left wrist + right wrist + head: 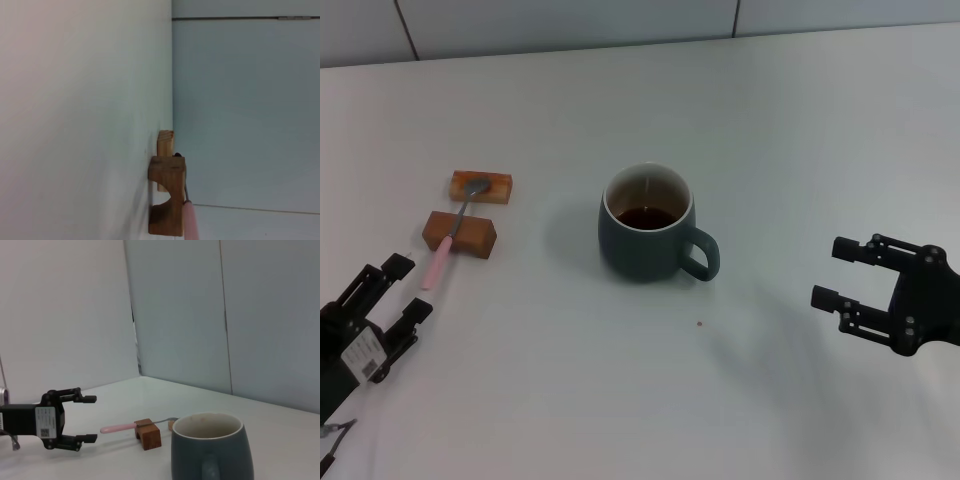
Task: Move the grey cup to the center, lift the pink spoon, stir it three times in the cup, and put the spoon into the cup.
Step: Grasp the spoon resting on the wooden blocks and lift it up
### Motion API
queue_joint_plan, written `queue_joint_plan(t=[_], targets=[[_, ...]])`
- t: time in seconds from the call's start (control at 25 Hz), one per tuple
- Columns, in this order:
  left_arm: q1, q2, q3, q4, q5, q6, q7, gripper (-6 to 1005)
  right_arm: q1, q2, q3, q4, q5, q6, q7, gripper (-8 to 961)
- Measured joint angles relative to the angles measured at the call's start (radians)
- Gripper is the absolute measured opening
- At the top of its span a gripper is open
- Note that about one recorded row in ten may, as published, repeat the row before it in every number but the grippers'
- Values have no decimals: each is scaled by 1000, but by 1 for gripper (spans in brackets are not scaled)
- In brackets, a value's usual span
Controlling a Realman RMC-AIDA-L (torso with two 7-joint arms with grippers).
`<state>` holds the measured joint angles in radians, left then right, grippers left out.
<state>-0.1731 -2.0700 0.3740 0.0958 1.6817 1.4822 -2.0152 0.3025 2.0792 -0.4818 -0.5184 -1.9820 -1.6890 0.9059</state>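
The grey cup point(647, 225) stands upright near the middle of the table, handle toward my right, with dark brown liquid inside; it also shows in the right wrist view point(207, 447). The pink spoon point(452, 234) lies across two brown blocks at the left, bowl on the far block, pink handle pointing toward my left gripper; it shows in the right wrist view point(118, 428) and the left wrist view point(189, 220). My left gripper point(406, 288) is open and empty, just short of the handle's end. My right gripper point(838, 273) is open and empty, right of the cup.
Two brown wooden blocks point(481, 186) point(460, 233) hold the spoon off the white table point(770, 130). A wall runs along the table's far edge. A tiny speck point(699, 323) lies in front of the cup.
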Motion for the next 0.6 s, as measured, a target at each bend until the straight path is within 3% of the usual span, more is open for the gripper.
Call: queue_joint_plan(t=[0.6], targets=[[-43,1,-15,-22,-5,-52,0,805,-3,1,5,2,6,0,1,660]])
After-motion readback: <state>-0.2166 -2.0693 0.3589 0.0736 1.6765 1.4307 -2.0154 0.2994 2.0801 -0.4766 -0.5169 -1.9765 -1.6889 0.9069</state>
